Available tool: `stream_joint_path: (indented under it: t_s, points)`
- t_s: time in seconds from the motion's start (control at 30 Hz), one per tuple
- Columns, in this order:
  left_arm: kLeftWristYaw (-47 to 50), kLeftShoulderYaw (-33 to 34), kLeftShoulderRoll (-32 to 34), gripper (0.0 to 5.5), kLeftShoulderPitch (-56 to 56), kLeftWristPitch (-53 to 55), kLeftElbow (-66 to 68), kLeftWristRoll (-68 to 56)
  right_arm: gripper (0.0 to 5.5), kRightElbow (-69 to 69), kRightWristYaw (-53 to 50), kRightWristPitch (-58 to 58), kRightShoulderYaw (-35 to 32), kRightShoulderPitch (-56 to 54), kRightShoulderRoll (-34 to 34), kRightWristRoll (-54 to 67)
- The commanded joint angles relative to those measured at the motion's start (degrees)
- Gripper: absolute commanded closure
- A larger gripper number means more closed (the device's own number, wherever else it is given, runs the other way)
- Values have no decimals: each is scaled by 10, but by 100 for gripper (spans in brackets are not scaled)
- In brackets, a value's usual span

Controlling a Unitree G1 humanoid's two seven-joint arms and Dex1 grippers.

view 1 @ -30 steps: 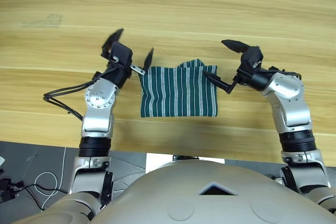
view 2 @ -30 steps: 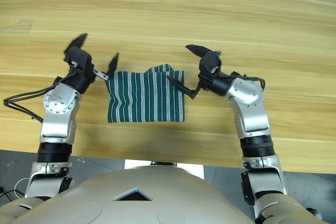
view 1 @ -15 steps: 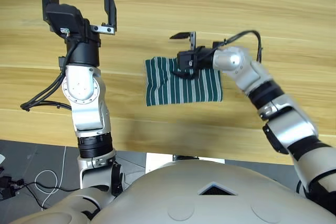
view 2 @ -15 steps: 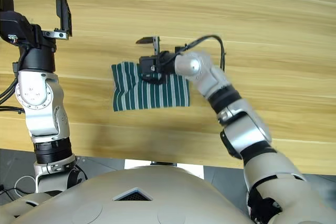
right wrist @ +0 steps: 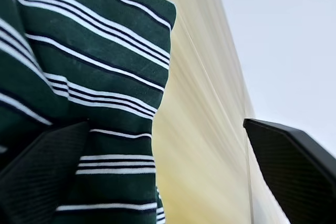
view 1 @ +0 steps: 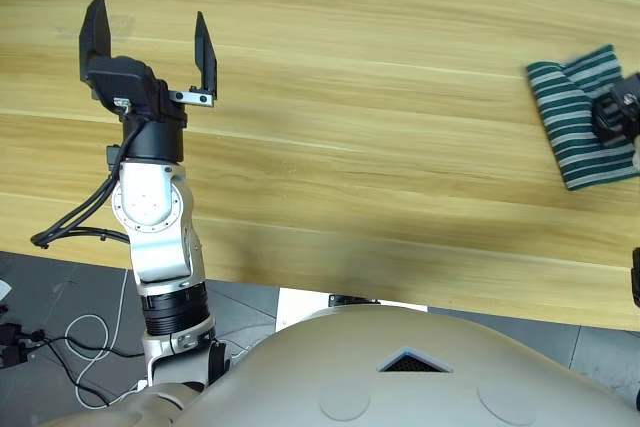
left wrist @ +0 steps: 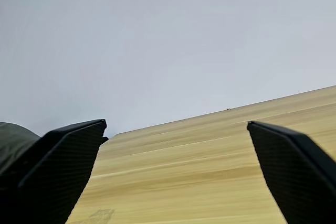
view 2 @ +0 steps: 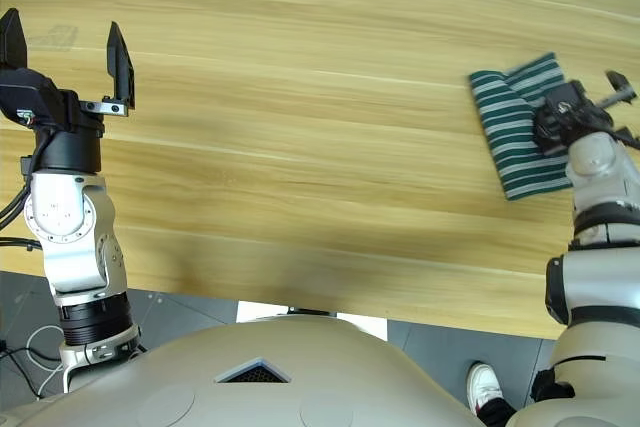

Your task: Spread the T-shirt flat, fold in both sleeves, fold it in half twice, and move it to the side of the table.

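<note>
Shirt point(view 2: 510, 137) sits folded at the right side of the table point(view 1: 350, 97). Right gripper point(view 2: 580, 112) is spread wide, one finger on the cloth. Left gripper point(view 1: 148, 12) is wide too, raised well apart. Risk: that finger snags the loose top fold on lift-off and drags it open.

Light wood table point(view 1: 350, 97), long planks with the grain running side to side, pale yellowish with a few darker seams. Folded T-shirt point(view 2: 515, 132) lying way over at the right side, dark green with thin white stripes, sitting a bit skewed to the plank lines, one end bunched up slightly. Tiny faint grey smudge point(view 2: 62, 35) far off at the back left, well apart from the shirt.
</note>
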Motion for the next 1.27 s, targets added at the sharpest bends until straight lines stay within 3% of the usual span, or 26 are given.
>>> stream_joint_path:
  t_s: [0.03, 0.3, 0.43, 0.53, 0.6, 0.7, 0.77, 0.83, 0.97, 1.27]
  points:
    - [4, -9, -10, 51, 23, 4, -14, 4, 10, 80, -51, 105, -25, 187, 35, -3]
    - [16, -40, -35, 51, 25, -3, -4, 18, 10, -19, -332, -40, -45, 98, 3, -60]
    - [7, -53, -39, 51, 23, -10, -2, 10, 10, -263, -391, -111, -61, 87, 4, -119]
    - [11, -60, -44, 51, 4, -15, 13, 16, 10, -480, -379, -68, -63, 99, 33, -180]
    - [17, -67, -46, 51, -21, -23, 38, 27, 10, -534, -358, -66, -40, 85, 85, -184]
    - [32, -86, -57, 51, -62, -57, 126, 53, 10, -436, -285, -128, 8, 61, 213, -110]
    - [37, -101, -70, 51, -79, -89, 180, 60, 10, -393, -197, -187, 9, 72, 313, 11]
    - [39, -114, -74, 51, -74, -127, 205, 70, 10, -385, -135, -253, 6, 92, 367, 90]
    - [58, -121, -73, 51, -53, -176, 233, 98, 10, -397, -68, -301, -14, 119, 391, 131]
    - [95, -120, -91, 51, -50, -197, 230, 109, 10, -433, 17, -255, -72, 152, 424, 191]
